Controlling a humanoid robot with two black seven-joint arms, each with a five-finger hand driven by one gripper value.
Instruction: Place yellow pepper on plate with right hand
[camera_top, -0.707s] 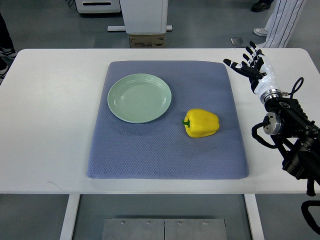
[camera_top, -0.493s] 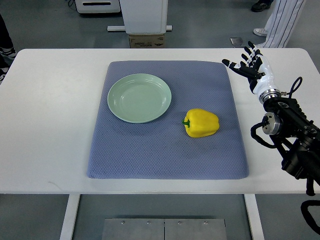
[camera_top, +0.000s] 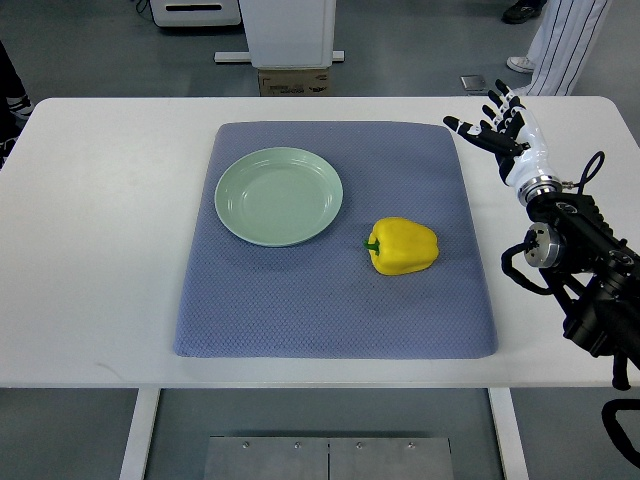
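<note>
The right hand hovers with fingers spread, empty, well apart from the pepper beside the plate.

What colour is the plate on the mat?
Pale mint green, plain with no pattern; the plate shows clearly in the top view.

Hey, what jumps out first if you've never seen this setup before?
The yellow pepper stands out, lying on the blue-grey mat right of centre. Up and left of it sits an empty pale green plate. At the table's far right, the right hand has its fingers spread, holding nothing.
</note>
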